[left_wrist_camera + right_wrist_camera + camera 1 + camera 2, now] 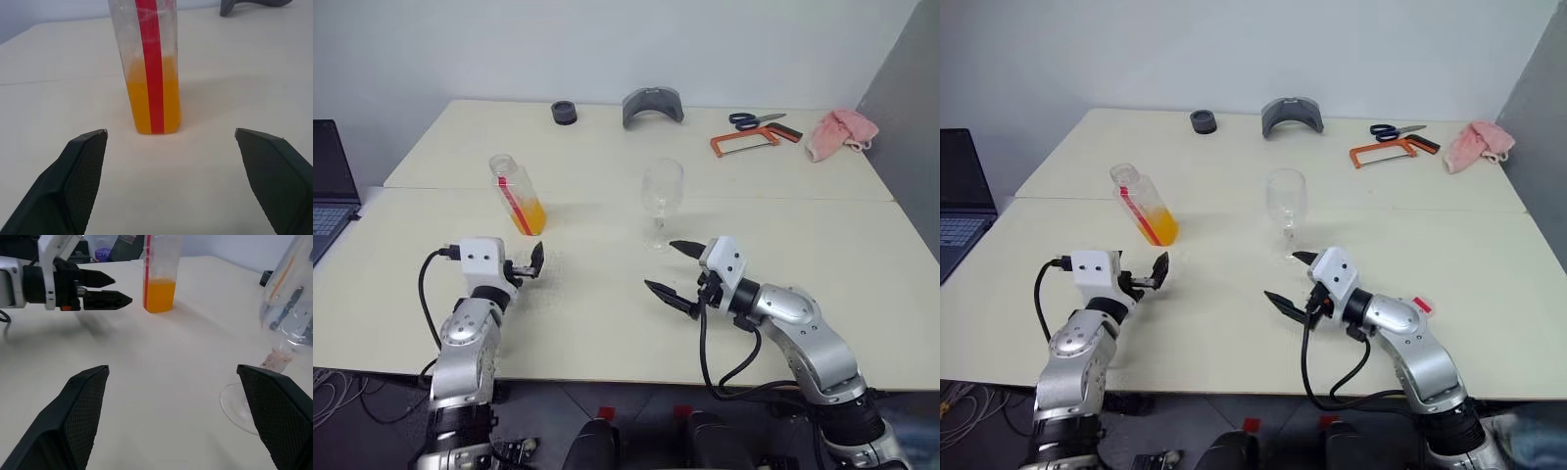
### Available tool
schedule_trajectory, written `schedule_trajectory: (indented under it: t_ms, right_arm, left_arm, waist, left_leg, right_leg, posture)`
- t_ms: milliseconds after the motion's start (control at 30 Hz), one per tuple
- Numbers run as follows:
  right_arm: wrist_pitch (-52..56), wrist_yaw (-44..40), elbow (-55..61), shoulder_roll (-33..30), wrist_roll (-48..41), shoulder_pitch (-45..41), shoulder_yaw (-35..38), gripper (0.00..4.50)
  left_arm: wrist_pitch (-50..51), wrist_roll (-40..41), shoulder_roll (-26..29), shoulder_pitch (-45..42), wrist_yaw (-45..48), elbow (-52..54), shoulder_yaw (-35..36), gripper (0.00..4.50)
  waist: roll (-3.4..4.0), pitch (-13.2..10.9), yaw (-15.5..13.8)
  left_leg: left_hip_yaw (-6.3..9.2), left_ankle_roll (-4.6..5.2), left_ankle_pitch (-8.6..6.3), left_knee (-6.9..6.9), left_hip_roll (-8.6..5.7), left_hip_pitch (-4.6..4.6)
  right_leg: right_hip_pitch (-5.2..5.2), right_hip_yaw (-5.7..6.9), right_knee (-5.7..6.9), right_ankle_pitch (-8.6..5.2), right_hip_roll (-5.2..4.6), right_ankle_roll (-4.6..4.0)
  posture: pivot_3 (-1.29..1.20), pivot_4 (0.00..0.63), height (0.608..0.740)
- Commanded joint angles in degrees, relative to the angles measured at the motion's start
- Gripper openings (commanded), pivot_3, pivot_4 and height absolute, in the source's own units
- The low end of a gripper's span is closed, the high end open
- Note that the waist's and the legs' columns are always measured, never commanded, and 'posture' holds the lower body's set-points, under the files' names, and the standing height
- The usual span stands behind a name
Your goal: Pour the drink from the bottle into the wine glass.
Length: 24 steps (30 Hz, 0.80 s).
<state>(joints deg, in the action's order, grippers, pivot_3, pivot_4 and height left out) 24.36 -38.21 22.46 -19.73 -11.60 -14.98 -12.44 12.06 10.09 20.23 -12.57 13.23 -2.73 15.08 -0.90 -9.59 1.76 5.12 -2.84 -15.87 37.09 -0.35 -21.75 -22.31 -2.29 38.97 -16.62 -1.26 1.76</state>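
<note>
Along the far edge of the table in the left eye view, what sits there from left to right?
Small black round ring → grey curved plastic piece → blue-handled scissors → orange-framed hacksaw → crumpled pink cloth.

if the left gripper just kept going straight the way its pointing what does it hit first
Most likely the slim clear plastic bottle with the red stripe and orange drink. It stands upright on the table, centred between the open left gripper fingers, with bare tabletop in between. Exact gap is hard to judge.

far edge, 12 o'clock: black ring [564, 113], grey curved part [653, 105]
2 o'clock: scissors [756, 120], orange hacksaw [744, 143], pink cloth [840, 132]
9 o'clock: laptop [328, 186]
</note>
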Motion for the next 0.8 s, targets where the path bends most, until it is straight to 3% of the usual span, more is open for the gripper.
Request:
schedule_trajectory:
  t_ms: [33, 800]
  right_arm:
    - [0.6, 0.8, 3.2, 0.3, -0.8, -1.1, 0.0, 4.46]
    - [0.8, 0.7, 4.9, 0.5, -1.7, -2.8, -1.7, 4.46]
  left_arm:
    - [-1.6, -0.3, 2.3, -3.4, 0.8, -1.8, 0.7, 4.50]
    - [-9.4, -0.3, 8.5, -20.9, 5.9, -24.5, 0.1, 4.50]
  waist:
    - [0.00, 0.0, 0.0]
    - [-0.02, 0.0, 0.0]
  left_leg:
    - [-0.01, 0.00, 0.00, 0.00, 0.00, 0.00]
    - [0.04, -0.03, 0.02, 0.00, -0.02, -0.03]
  right_leg:
    - [0.00, 0.00, 0.00, 0.00, 0.01, 0.00]
    - [-0.03, 0.03, -0.01, 0.00, -0.01, 0.00]
  posture:
    - [0.00, 0.150, 0.740]
    - [0.00, 0.150, 0.740]
